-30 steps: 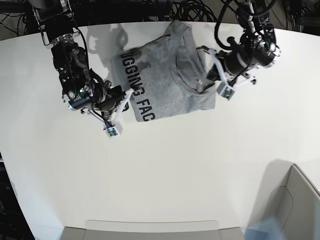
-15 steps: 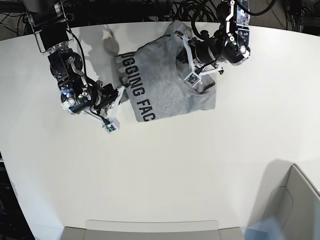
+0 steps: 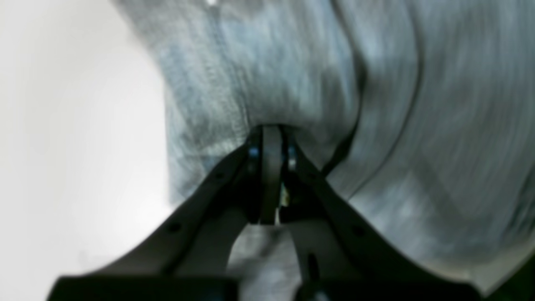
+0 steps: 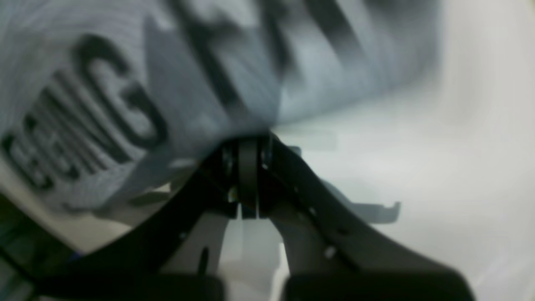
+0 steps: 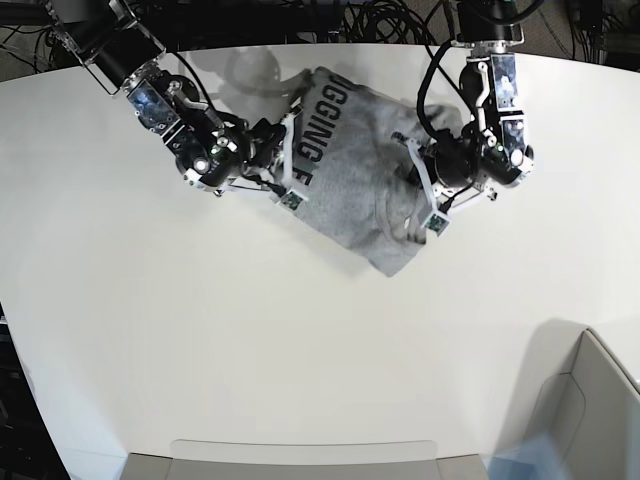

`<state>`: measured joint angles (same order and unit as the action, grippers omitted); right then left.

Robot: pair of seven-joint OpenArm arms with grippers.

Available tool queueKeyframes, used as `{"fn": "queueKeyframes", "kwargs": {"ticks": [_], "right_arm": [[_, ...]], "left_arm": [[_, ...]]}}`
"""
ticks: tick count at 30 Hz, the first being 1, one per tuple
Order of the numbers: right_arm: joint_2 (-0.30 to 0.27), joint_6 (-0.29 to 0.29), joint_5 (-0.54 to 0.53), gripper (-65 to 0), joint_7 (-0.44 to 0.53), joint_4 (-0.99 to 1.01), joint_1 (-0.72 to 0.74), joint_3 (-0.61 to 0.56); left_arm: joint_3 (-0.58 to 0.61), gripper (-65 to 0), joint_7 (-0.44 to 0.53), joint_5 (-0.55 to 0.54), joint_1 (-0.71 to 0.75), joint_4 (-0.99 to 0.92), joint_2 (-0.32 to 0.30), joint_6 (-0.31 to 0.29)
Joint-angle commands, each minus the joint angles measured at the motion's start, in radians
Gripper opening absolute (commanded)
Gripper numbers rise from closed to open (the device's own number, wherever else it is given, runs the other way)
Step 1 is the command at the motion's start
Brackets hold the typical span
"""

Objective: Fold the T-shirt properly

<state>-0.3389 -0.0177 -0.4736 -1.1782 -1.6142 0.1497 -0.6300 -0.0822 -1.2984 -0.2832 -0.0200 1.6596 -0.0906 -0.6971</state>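
A large heather-grey cotton T-shirt [image 5: 355,190] with black block capital lettering lies bunched and partly folded on the white counter [image 5: 250,340], toward its far side, between the two arms. In the base view the lettered part faces up along the shirt's left edge, and the rest trails down and to the right into a rumpled point.

The right end effector [image 5: 288,170], on the base view's left, is closed on the lettered edge of the shirt. In the right wrist view its black fingers [image 4: 246,167] meet tightly at the tips, with grey fabric and blurred black letters [image 4: 96,117] pinched there and spreading above them; the white counter shows to the right.

The left end effector [image 5: 425,205], on the base view's right, is closed on the plain grey side of the shirt. The left wrist view shows its dark fingers [image 3: 271,167] pressed together into a gathered fold of cloth [image 3: 334,83], creases running away from the pinch. That view is blurred.

A pale grey bin's rim [image 5: 600,370] shows at the counter's near right corner, well apart from the shirt.
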Motion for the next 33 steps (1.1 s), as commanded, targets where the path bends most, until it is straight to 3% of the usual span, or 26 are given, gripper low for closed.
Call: {"fn": "queueKeyframes", "kwargs": {"ticks": [1, 10, 13, 20, 25, 29, 33], "right_arm": [[0.001, -0.001, -0.007, -65.0, -0.038, 0.005, -0.009, -0.031], [0.024, 0.005, -0.006, -65.0, -0.036, -0.130, -0.077, -0.061], [0.024, 0.006, -0.006, -65.0, -0.036, -0.196, -0.098, -0.021], [0.037, 0.006, -0.006, -65.0, -0.036, -0.367, -0.223, 0.350], [0.065, 0.005, -0.006, -65.0, -0.036, -0.400, -0.293, 0.660], [0.051, -0.005, -0.006, -65.0, -0.036, -0.400, -0.344, 0.772], [0.034, -0.006, -0.006, -65.0, -0.036, -0.400, -0.398, 0.804]], "left_arm": [[0.002, -65.0, 0.016, -0.014, -0.044, -0.017, 0.001, -0.001], [0.002, -65.0, 0.029, -0.014, -0.242, -0.212, 0.039, -0.001], [-0.006, -65.0, 0.029, -0.014, -0.283, -0.223, 0.062, -0.001], [-0.011, -65.0, 0.029, -0.018, -0.311, -0.152, 0.070, -0.001], [-0.008, -65.0, 0.036, -0.018, -0.157, 0.098, 0.144, -0.001], [0.002, -65.0, 0.128, -0.018, 0.004, 0.262, 0.208, -0.001], [0.003, -65.0, 0.286, -0.015, 0.134, 0.262, 0.226, -0.001]]}}
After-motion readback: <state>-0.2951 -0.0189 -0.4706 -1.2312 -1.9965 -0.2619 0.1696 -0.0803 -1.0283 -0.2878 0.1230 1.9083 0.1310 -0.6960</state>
